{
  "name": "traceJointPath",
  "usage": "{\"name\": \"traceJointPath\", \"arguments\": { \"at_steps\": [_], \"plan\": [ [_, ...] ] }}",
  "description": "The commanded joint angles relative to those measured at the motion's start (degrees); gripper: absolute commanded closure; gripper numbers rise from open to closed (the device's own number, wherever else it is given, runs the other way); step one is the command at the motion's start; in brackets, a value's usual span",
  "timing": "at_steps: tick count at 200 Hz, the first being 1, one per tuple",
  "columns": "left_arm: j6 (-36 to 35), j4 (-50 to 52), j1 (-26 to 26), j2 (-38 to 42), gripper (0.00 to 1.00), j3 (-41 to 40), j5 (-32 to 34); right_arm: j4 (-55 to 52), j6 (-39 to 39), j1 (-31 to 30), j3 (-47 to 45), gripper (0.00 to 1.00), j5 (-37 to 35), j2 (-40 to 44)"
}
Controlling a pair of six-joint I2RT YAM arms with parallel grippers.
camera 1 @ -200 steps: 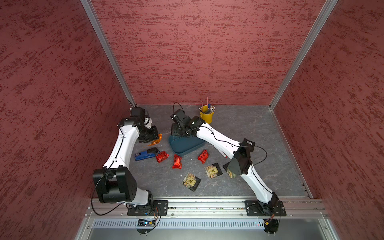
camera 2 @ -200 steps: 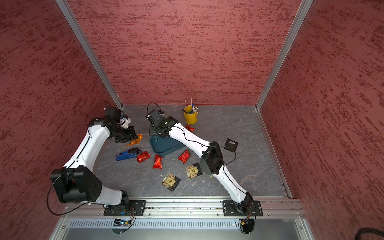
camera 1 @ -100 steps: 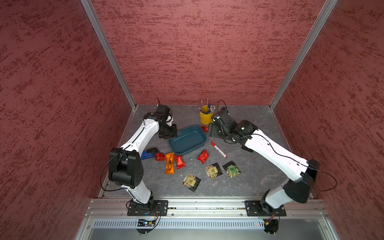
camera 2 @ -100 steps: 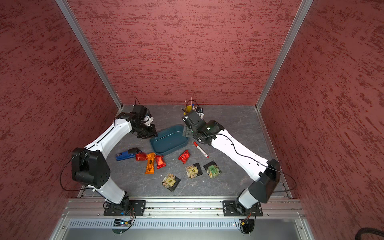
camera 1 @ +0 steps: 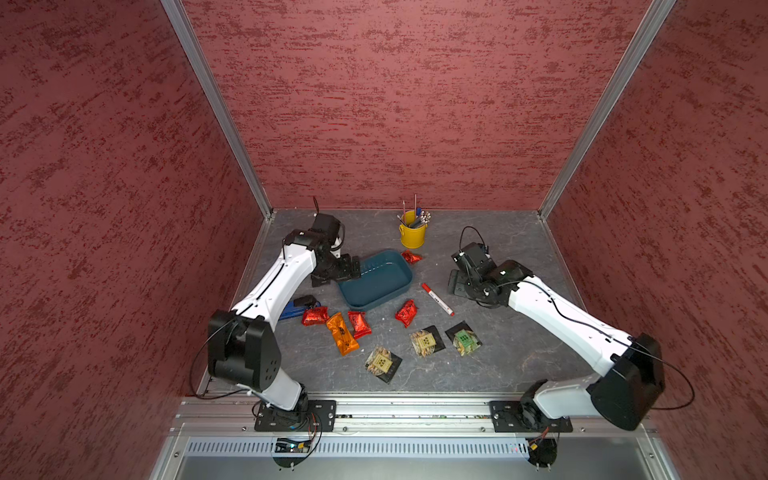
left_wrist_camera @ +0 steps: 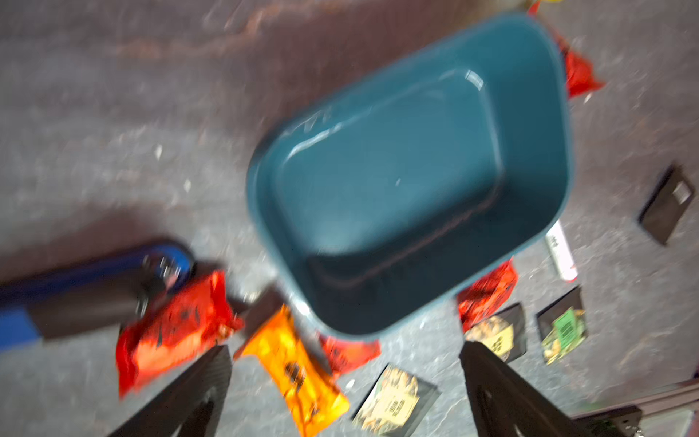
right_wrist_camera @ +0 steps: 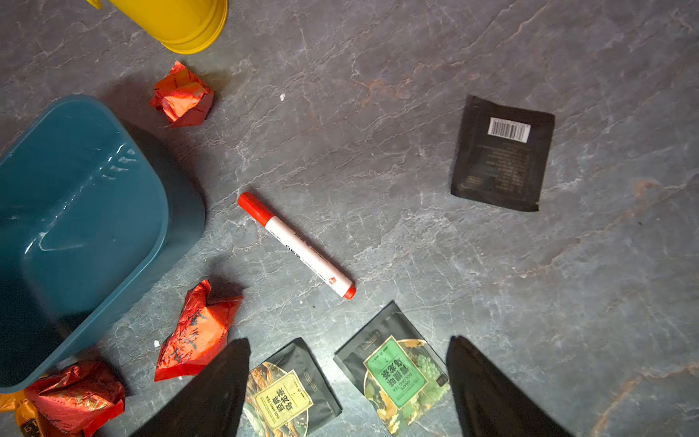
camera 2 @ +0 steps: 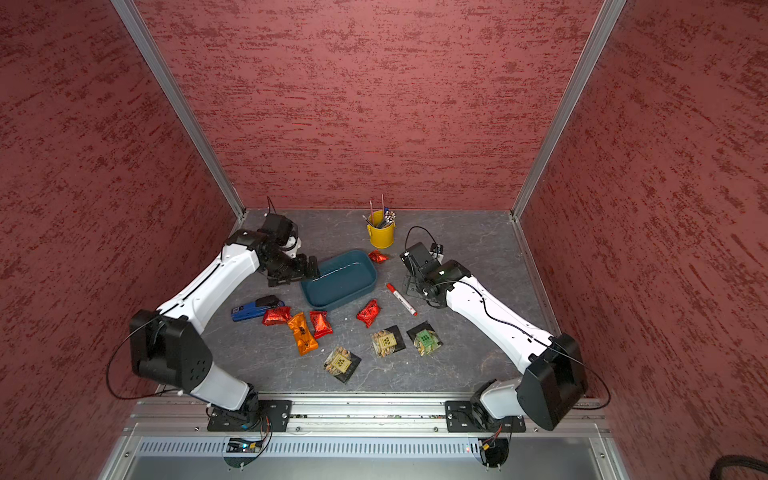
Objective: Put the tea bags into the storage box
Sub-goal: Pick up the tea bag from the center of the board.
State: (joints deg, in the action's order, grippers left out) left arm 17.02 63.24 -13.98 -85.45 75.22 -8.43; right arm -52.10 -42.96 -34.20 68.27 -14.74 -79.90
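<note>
The teal storage box (camera 1: 376,278) (left_wrist_camera: 412,170) stands empty in mid-table. Tea bags lie around it on the table: red foil ones (camera 1: 411,257) (camera 1: 406,312) (camera 1: 359,324), an orange one (camera 1: 341,333) (left_wrist_camera: 299,370), and labelled sachets (camera 1: 383,362) (camera 1: 426,341) (right_wrist_camera: 401,378). A black sachet (right_wrist_camera: 501,153) lies face down, seen only in the wrist views. My left gripper (camera 1: 338,274) (left_wrist_camera: 344,346) hovers open and empty at the box's left end. Right of the box, my right gripper (camera 1: 457,286) (right_wrist_camera: 348,340) is open and empty above the table.
A red-capped white marker (camera 1: 437,299) (right_wrist_camera: 297,246) lies between the box and the right gripper. A yellow bucket (camera 1: 412,232) of pens stands behind the box. A blue stapler (camera 1: 297,309) lies under the left arm. Red walls enclose three sides.
The orange tea bag, at my left gripper a second ago, now lies on the table. The left gripper has opened and moved to the box. My right gripper has left the box, moving right.
</note>
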Motion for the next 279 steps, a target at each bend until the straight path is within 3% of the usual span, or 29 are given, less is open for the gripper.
{"name": "traceJointPath", "arguments": {
  "at_steps": [1, 33, 92, 178, 240, 279],
  "plan": [
    [5.8, 4.0, -1.6, 7.5, 0.00, -6.6, 3.0, 3.2, 1.4, 1.4, -0.3, 0.13, 2.1, 0.4],
    [13.3, 5.7, -4.3, 14.0, 0.00, -15.1, 3.6, 5.6, 3.0, 4.5, -2.0, 0.13, 5.1, 0.7],
    [22.8, 2.7, -8.1, 13.2, 0.02, -23.2, 3.7, 6.7, 8.3, 12.9, -2.3, 0.13, 10.6, 1.4],
    [22.5, -11.5, -7.0, 7.4, 0.09, -27.7, 1.6, 6.3, 8.7, 15.4, -2.0, 0.13, 12.1, 2.1],
    [21.4, -12.7, -6.2, 4.0, 0.15, -28.4, 2.2, 5.0, 8.1, 15.6, -2.1, 0.13, 11.0, 3.7],
    [21.0, -13.4, -5.7, 3.0, 0.28, -29.0, 2.2, 5.1, 7.5, 15.6, -2.7, 0.13, 10.9, 4.1]
  ]
}}
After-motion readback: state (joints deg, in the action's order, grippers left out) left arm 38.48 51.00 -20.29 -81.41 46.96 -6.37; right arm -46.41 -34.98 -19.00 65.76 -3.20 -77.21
